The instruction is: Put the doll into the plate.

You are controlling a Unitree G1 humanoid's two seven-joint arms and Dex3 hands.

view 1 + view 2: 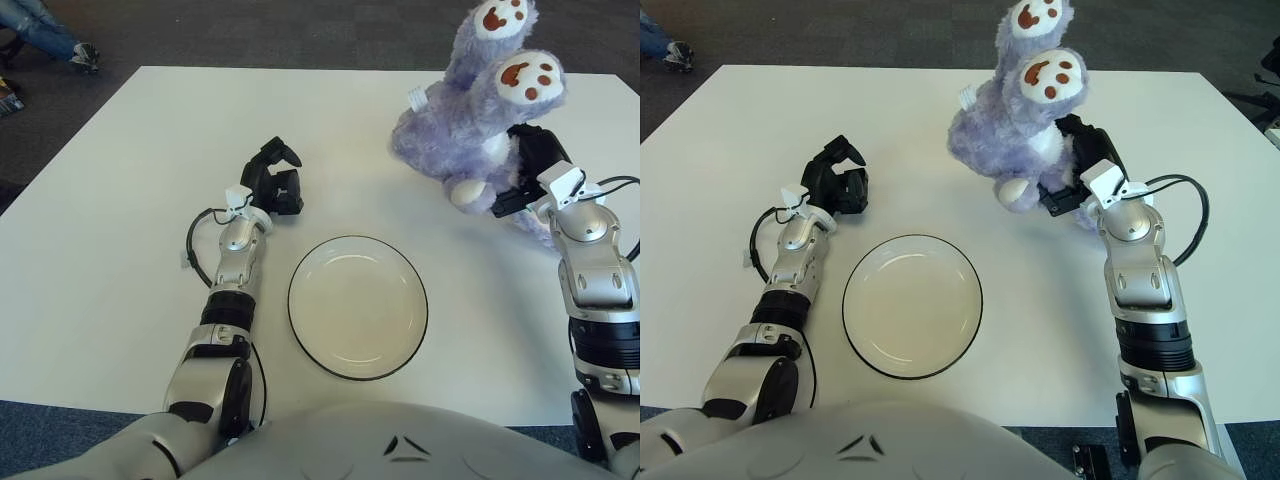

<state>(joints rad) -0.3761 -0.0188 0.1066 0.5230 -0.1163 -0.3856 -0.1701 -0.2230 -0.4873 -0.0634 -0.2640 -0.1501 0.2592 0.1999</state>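
Gripping the doll (470, 130), right hand (528, 170) holds it upside down, feet pointing up.

A big white table (120, 180) fills most of the picture. Behind it, along the top of the frame, the floor (300, 30) is dark grey carpet. In the upper left corner there are someone's legs in blue jeans (35, 25) with a shoe (82, 57), and a small colourful thing (8, 97) lies on the floor at the left edge, too small to tell what it is.
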